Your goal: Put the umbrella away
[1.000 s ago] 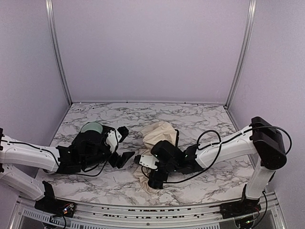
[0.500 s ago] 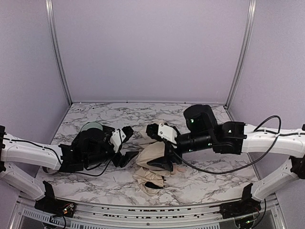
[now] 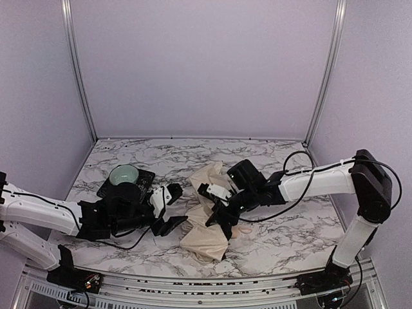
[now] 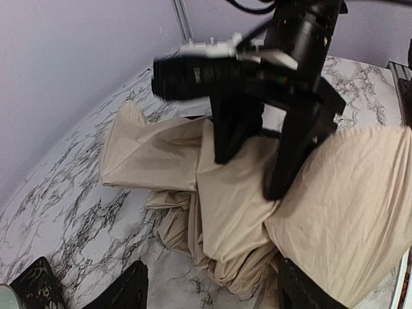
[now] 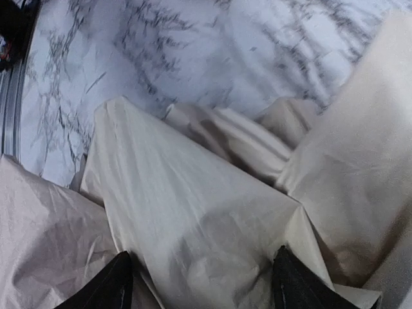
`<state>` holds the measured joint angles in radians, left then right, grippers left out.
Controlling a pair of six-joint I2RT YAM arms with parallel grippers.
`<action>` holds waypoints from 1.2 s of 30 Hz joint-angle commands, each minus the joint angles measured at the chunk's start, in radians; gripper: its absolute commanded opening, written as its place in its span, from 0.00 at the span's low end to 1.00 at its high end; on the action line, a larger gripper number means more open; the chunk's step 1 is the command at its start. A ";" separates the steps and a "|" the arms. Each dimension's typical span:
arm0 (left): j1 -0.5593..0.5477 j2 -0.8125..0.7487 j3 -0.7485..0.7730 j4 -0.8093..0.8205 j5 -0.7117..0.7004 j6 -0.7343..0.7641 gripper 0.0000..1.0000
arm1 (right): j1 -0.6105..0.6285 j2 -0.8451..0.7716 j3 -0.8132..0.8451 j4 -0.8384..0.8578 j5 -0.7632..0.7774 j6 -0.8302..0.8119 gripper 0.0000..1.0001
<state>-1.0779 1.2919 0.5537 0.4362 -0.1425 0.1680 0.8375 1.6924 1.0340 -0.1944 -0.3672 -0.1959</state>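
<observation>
The umbrella point(image 3: 205, 237) lies crumpled on the marble table as a heap of cream-beige fabric; its shaft and handle are hidden. My right gripper point(image 3: 222, 222) is open and presses down on the middle of the heap. In the right wrist view its fingers point(image 5: 106, 286) straddle a raised fold of the fabric point(image 5: 193, 212). My left gripper point(image 3: 175, 207) is open and empty just left of the heap. In the left wrist view it point(image 4: 212, 293) faces the fabric's edge point(image 4: 238, 193), with the right gripper point(image 4: 261, 154) standing on the cloth beyond.
A pale green bowl point(image 3: 123, 174) sits on a black patterned tray point(image 3: 147, 177) at the left, behind my left arm. The tray's corner point(image 4: 38, 283) shows in the left wrist view. Metal frame posts and lilac walls close the back and sides.
My right arm rose and reached out over the umbrella, then came back down onto its middle. The fabric heap shifted and spread. My left gripper edged nearer the heap.
</observation>
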 commanded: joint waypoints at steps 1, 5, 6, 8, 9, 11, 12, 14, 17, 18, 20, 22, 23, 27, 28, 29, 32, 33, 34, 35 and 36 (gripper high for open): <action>-0.098 -0.001 0.011 -0.010 0.021 0.115 0.71 | 0.103 0.120 -0.052 0.075 0.074 0.067 0.74; -0.137 0.075 0.034 -0.035 0.102 0.170 0.74 | 0.104 0.117 -0.044 0.071 0.112 0.079 0.76; -0.141 0.098 0.044 -0.045 0.104 0.177 0.74 | 0.105 0.091 -0.037 0.058 0.111 0.070 0.77; -0.146 0.130 0.066 -0.062 0.091 0.177 0.74 | 0.105 0.029 -0.013 0.016 0.096 0.041 0.78; -0.146 0.137 0.072 -0.063 0.075 0.172 0.73 | 0.105 -0.007 -0.001 -0.009 0.078 0.023 0.79; -0.146 0.137 0.073 -0.063 0.064 0.171 0.72 | 0.099 -0.093 0.013 -0.044 0.033 -0.003 0.81; -0.146 0.133 0.071 -0.063 0.063 0.171 0.72 | 0.094 -0.139 0.012 -0.047 0.007 -0.010 0.83; -0.146 0.125 0.067 -0.063 0.054 0.169 0.71 | 0.074 -0.206 0.005 -0.042 -0.037 -0.014 0.86; -0.146 0.113 0.051 -0.063 0.039 0.161 0.72 | 0.061 -0.228 -0.005 -0.045 0.039 -0.022 0.90; -0.146 0.109 0.047 -0.063 0.035 0.160 0.72 | 0.062 -0.210 -0.002 -0.061 0.071 -0.034 0.92; -0.146 0.097 0.041 -0.063 0.026 0.150 0.73 | 0.064 -0.139 0.036 -0.115 0.111 -0.075 0.99; -0.146 0.079 0.034 -0.063 0.015 0.137 0.74 | 0.069 -0.069 0.075 -0.166 0.127 -0.109 1.00; -0.145 0.066 0.027 -0.064 0.011 0.131 0.75 | 0.074 -0.037 0.082 -0.174 0.136 -0.127 1.00; -0.145 0.021 -0.001 -0.063 -0.004 0.117 0.78 | 0.098 0.115 0.132 -0.233 0.180 -0.187 1.00; -0.146 0.014 -0.006 -0.063 -0.008 0.114 0.78 | 0.102 0.158 0.148 -0.256 0.193 -0.198 1.00; -0.146 0.009 -0.011 -0.063 -0.010 0.110 0.78 | 0.105 0.197 0.159 -0.275 0.205 -0.204 1.00; -0.146 -0.003 -0.025 -0.064 -0.012 0.100 0.79 | 0.105 0.276 0.175 -0.294 0.214 -0.211 0.96; -0.145 -0.005 -0.027 -0.064 -0.013 0.099 0.79 | 0.106 0.290 0.174 -0.290 0.217 -0.210 0.94; -0.146 -0.007 -0.028 -0.064 -0.015 0.099 0.79 | 0.105 0.298 0.173 -0.287 0.223 -0.206 0.90; -0.145 -0.008 -0.029 -0.063 -0.018 0.100 0.79 | 0.106 0.300 0.171 -0.283 0.230 -0.204 0.84; -0.146 -0.007 -0.028 -0.063 -0.022 0.102 0.79 | 0.105 0.299 0.166 -0.278 0.240 -0.203 0.77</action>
<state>-1.2198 1.3064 0.5400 0.3855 -0.1421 0.2829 0.9371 1.9289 1.2175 -0.3939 -0.1997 -0.3786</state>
